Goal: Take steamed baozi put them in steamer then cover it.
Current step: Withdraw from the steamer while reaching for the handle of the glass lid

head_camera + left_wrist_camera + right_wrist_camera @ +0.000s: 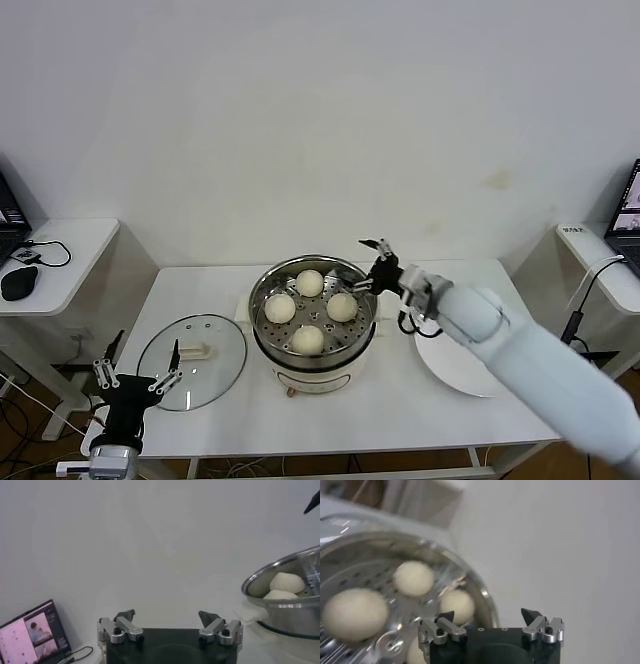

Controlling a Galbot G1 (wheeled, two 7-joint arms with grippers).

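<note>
The steamer (pixel 313 322) stands at the middle of the white table (pixel 400 400), uncovered, with several pale baozi (pixel 310 283) on its perforated tray. The cover (pixel 192 362), a glass lid with a cream handle, lies flat on the table to the steamer's left. My right gripper (pixel 370 265) hovers open and empty over the steamer's right rim. In the right wrist view the baozi (pixel 413 578) lie in the steamer (pixel 485 600) just beyond the open gripper (pixel 488 613). My left gripper (pixel 137 378) is open and empty at the cover's front-left edge. In the left wrist view that gripper (pixel 167 614) is open, with the steamer (pixel 290 580) off to one side.
A flat white plate (pixel 455 365) lies right of the steamer, partly under my right arm. A side table (pixel 60 260) at the far left carries a black mouse (pixel 18 283) and cables. Another side table (pixel 600 260) with a laptop stands at the far right.
</note>
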